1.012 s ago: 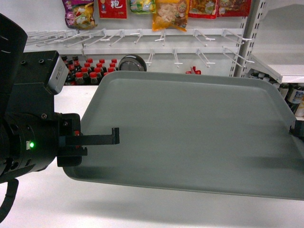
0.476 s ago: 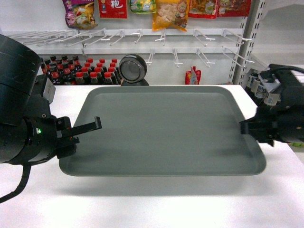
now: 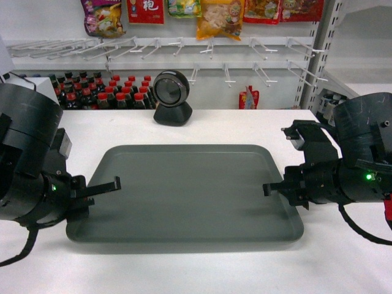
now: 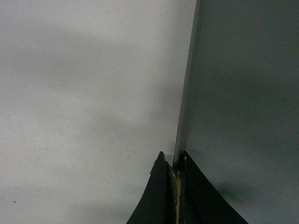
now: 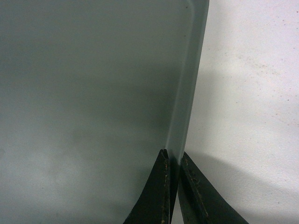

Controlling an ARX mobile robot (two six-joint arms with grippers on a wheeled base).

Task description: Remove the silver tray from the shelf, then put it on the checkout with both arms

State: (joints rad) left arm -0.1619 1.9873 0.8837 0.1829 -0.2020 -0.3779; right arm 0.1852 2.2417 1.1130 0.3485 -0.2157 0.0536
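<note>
1. Head view: the large flat matte grey-green silver tray (image 3: 184, 190) with rounded corners sits centre frame over the broad plain white checkout (image 3: 184, 269); thin shadow under its near edge, so cannot tell if it rests flat or hovers just above. Left gripper (image 3: 101, 187) is at the tray's left short rim, right gripper (image 3: 278, 187) at the right short rim, one bulky black arm each side. Behind, upper frame: a round black scanner-like device (image 3: 171, 92), dark red-capped bottles (image 3: 107, 95), snack bags (image 3: 217, 15) on wire hooks.
2. Left wrist view: two black fingers (image 4: 156, 196) at bottom centre are pinched nearly closed on the tray's thin raised rim (image 4: 187, 93), white countertop to the left.
3. Right wrist view: same hold, fingers (image 5: 156, 193) closed down on the rim (image 5: 189, 84), tray floor to the left, countertop on the right.
4. Handling, judged: tray looks stiff, thin, fairly light, smooth and likely slippery; the low rim at mid short edges is the sensible hold, both ends kept level or it twists out.
</note>
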